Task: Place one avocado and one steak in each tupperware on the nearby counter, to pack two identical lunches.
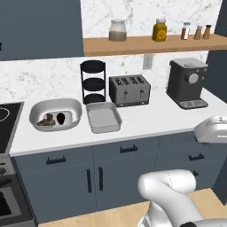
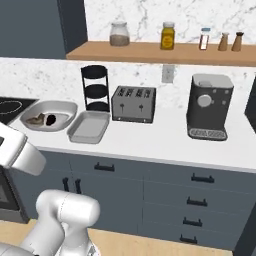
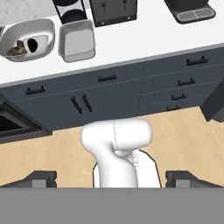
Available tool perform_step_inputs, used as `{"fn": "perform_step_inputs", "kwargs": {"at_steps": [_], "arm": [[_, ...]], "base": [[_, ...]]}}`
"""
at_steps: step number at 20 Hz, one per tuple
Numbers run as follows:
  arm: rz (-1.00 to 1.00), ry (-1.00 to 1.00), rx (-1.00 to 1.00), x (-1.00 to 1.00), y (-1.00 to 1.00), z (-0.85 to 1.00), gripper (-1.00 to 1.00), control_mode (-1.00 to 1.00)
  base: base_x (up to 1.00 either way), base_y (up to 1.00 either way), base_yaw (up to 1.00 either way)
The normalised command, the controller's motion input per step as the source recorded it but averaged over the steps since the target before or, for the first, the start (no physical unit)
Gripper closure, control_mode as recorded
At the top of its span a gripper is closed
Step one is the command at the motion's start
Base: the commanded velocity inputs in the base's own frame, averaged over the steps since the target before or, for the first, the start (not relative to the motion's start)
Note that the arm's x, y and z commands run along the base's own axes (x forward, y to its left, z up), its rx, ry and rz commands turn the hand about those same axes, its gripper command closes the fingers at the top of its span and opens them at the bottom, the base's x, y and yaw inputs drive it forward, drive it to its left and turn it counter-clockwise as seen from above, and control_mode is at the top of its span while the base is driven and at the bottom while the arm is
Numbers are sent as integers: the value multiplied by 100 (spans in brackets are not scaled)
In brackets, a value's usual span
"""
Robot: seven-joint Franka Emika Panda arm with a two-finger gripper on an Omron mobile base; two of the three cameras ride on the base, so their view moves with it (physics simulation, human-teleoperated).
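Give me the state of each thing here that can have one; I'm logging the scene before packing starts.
End effector: open, holding nothing, well back from the counter.
Oval white tupperware: already holds a brown steak and a dark avocado.
Rectangular grey tupperware: empty.
Toaster: slots empty.
Black tiered rack: shelves bare.
Cabinet drawers: shut.
Shelf jars: upright, lidded.

The white table (image 1: pixel 146 122) is seen carrying an oval bowl (image 1: pixel 56 114), a grey tray (image 1: pixel 103 117) just beside it, a black tiered rack (image 1: pixel 93 81), a toaster (image 1: pixel 129 90) and a coffee machine (image 1: pixel 188 83); jars are lined along the wooden shelf (image 1: pixel 150 44).
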Motion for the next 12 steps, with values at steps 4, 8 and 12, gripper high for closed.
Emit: {"fn": "perform_step_inputs", "kwargs": {"at_steps": [4, 8, 12], "arm": [[0, 0, 0, 0, 0, 0, -100, 100], [0, 0, 0, 0, 0, 0, -100, 100], [0, 0, 0, 0, 0, 0, -100, 100]], "base": [[-26, -100, 0], [-21, -100, 0], [-8, -100, 0]]}}
